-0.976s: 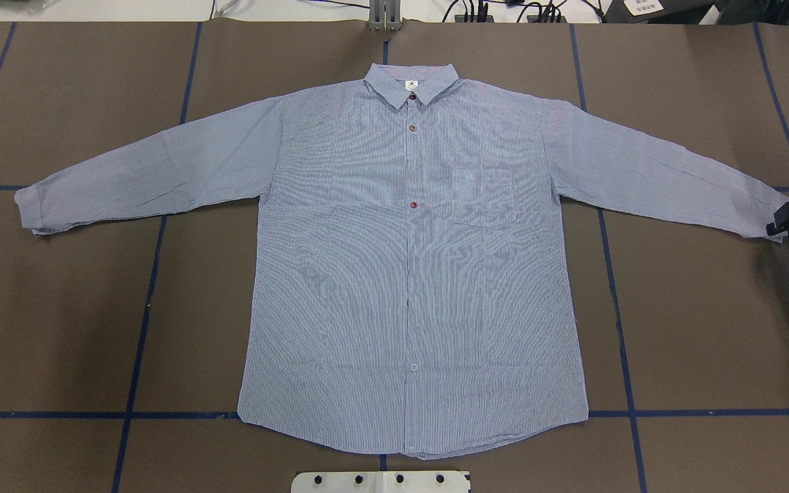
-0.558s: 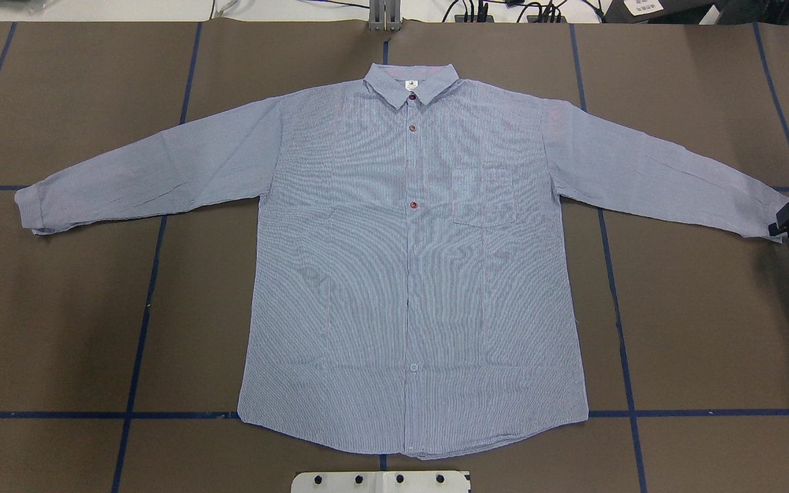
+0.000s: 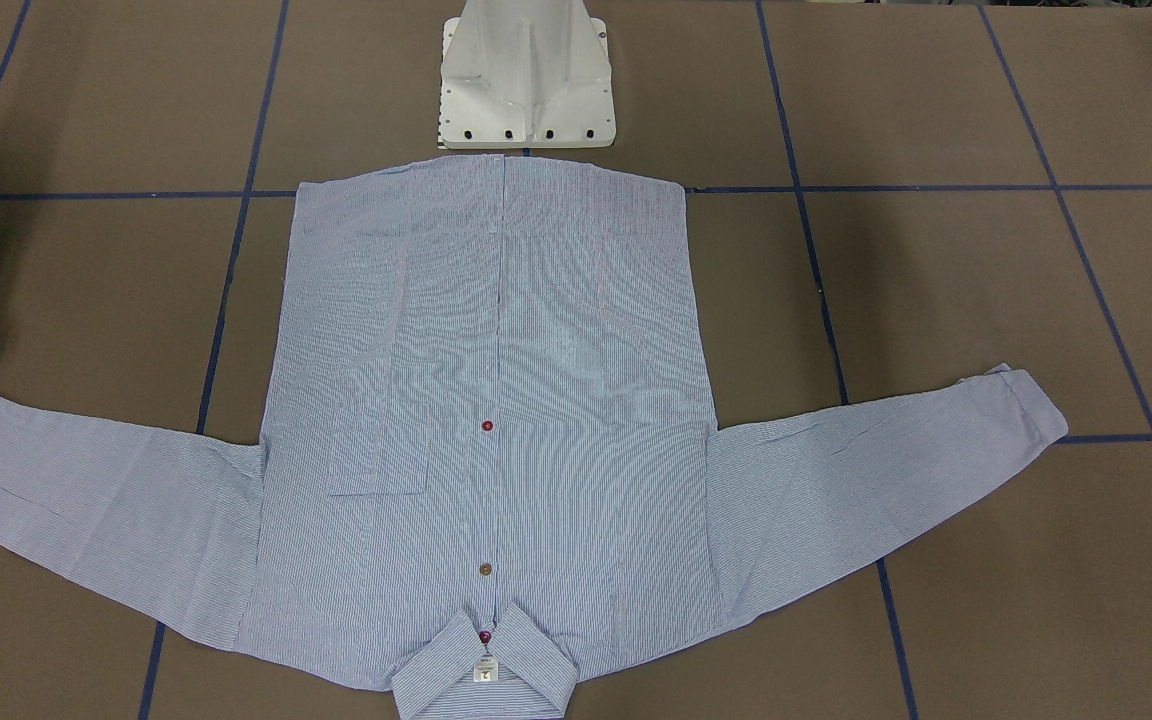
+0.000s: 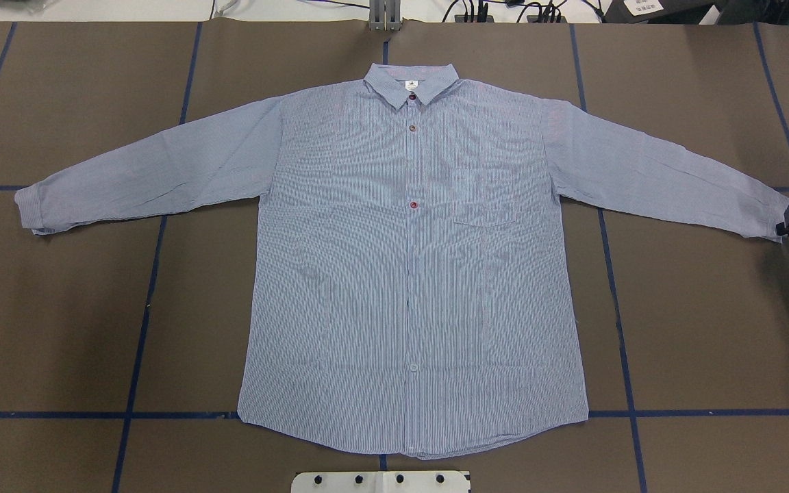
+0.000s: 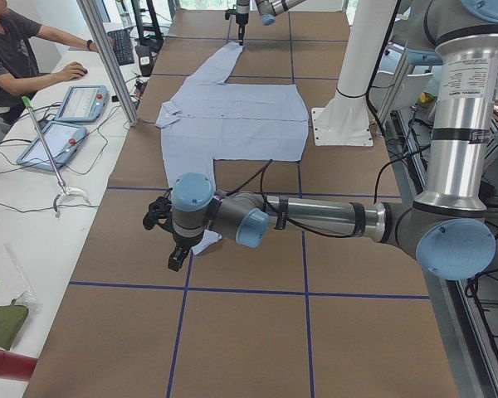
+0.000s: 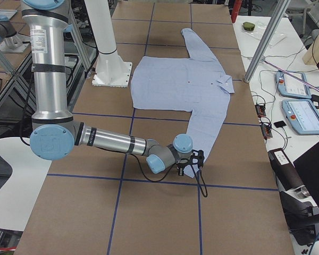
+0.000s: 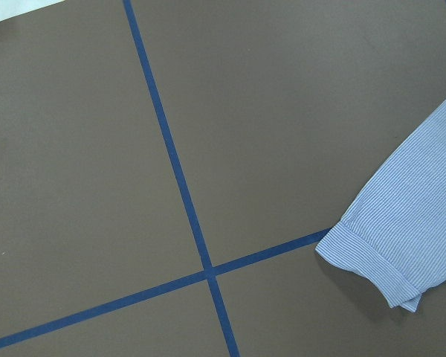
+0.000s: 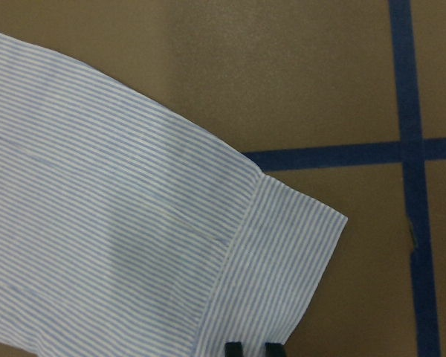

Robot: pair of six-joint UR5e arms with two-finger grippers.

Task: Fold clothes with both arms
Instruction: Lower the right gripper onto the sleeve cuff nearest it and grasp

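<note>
The light blue-and-white striped shirt (image 4: 408, 274) lies flat and front up on the brown table, collar at the far side, both sleeves spread wide. My right gripper (image 4: 785, 227) sits low at the end of the right sleeve. In the right wrist view its two fingertips (image 8: 234, 348) stand close together on the lower edge of the cuff (image 8: 282, 253), closing on it. My left gripper (image 5: 170, 240) hovers over the other cuff (image 7: 379, 245); it shows only in the exterior left view, so I cannot tell whether it is open or closed.
Blue tape lines (image 4: 141, 322) grid the table. The white pedestal base (image 3: 526, 80) stands just behind the shirt's hem. In the exterior left view, a person (image 5: 17, 50) sits by tablets (image 5: 79, 104) on the side bench, behind an aluminium post (image 5: 108, 58).
My right gripper has slid a little toward the table's right edge at the cuff. The shirt's body and the left sleeve have not moved.
</note>
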